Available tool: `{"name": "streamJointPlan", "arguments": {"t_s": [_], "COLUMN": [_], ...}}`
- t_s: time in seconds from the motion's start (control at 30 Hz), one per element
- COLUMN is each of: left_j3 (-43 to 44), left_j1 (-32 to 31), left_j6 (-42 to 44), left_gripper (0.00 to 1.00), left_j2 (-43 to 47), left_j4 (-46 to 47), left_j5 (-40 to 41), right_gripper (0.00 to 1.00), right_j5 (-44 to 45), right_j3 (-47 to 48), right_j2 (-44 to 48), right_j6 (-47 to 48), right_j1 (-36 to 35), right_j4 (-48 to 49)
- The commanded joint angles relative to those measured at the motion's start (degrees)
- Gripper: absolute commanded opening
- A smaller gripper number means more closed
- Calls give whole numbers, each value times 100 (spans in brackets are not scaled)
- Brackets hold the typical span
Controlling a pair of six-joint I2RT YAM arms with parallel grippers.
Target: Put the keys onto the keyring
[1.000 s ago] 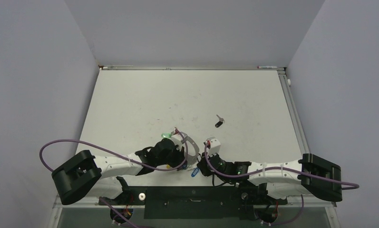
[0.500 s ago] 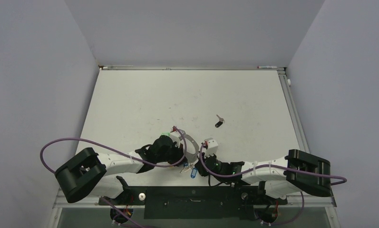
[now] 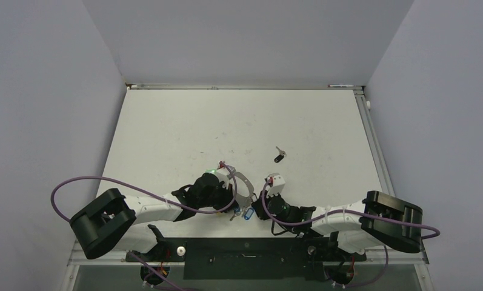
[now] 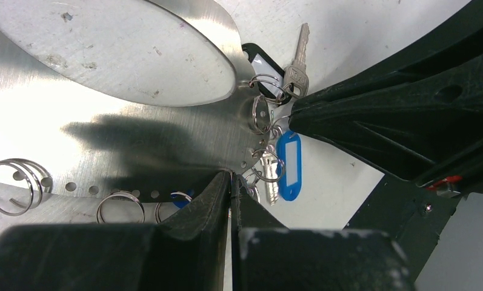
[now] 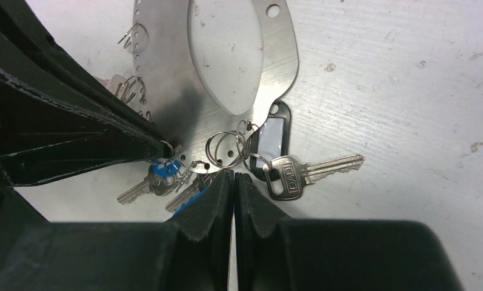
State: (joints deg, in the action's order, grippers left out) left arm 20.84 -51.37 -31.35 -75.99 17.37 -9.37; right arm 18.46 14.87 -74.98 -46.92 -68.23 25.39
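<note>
The keyring (image 4: 136, 133) is a flat steel plate with an oval hole and small holes along its edge, not a wire ring. My left gripper (image 4: 231, 179) is shut on its edge. Small split rings hang from the edge holes. A blue-tagged key (image 4: 289, 163) and a black-tagged key (image 4: 263, 66) hang there. In the right wrist view, my right gripper (image 5: 233, 176) is shut, its tips against the split rings at the edge of the keyring (image 5: 275, 60), beside the black-tagged key (image 5: 299, 173). I cannot tell whether it pinches a ring. Both grippers meet near the table's front (image 3: 245, 206).
Another black-headed key (image 3: 279, 156) lies alone on the white table, beyond the grippers. A green light (image 3: 213, 171) shows at the left wrist. The left gripper's finger (image 5: 75, 121) crowds the right wrist view. The black base rail (image 3: 245, 248) runs along the near edge.
My right gripper has moved forward to the plate's edge. The blue-tagged key has moved with it, up against the plate. The left gripper has shifted slightly and still holds the plate.
</note>
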Motion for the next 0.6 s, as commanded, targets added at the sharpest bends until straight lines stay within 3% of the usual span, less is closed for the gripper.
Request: {"name": "streamJointPlan", "arguments": {"t_s": [0.0,0.2,0.57], "left_j3": [-19,-32,-54], "left_j1": [38,34,38], "left_j6": [-4,-8,0], "left_gripper": [0,0,0], "left_j2": [-42,-31,0], "left_j4": [215,221,239], "left_j5": [-158,-197,-219], "right_gripper": [5,5,5], "right_j5": [-359,-811,-787], "right_j3": [-158,-180,-269], "right_j2": [151,-89,-320], "right_j6": [207,311,165], "right_j1": [83,100,172], "right_j4": [1039,1472,1701]}}
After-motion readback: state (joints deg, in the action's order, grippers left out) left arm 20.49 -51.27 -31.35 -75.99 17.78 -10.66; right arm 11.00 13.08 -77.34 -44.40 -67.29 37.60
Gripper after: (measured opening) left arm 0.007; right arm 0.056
